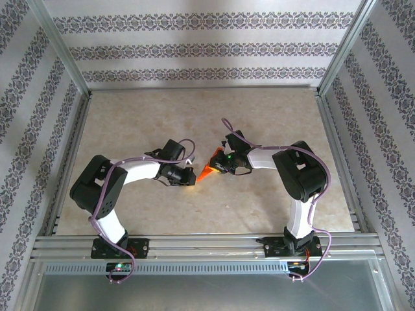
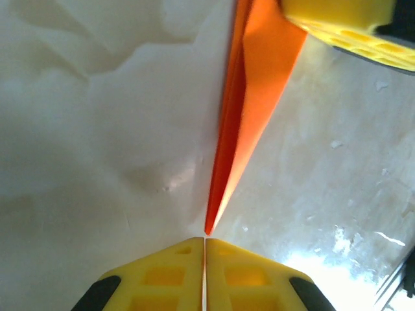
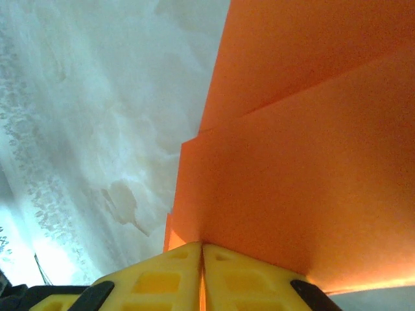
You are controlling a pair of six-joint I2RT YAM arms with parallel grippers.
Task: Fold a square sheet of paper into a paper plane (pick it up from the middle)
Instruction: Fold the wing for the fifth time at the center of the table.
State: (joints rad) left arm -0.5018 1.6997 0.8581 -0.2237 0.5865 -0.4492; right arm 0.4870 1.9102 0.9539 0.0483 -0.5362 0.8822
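The paper plane [image 1: 206, 171] is a narrow orange-red dart lying on the table between the two arms. My right gripper [image 3: 202, 245] is shut on its wide end, with layered orange folds [image 3: 305, 142] rising above the pads. In the left wrist view the paper plane [image 2: 249, 110] narrows to a sharp tip just ahead of my left gripper [image 2: 205, 241]. That gripper is shut with nothing between its pads. A yellow finger of the right gripper [image 2: 350, 26] grips the dart's upper end. An unfolded square sheet of paper is out of view.
The beige marbled tabletop [image 1: 142, 123] lies below both grippers. Aluminium rails [image 1: 194, 246] run along the near edge and patterned walls [image 1: 194, 52] close in the back and sides.
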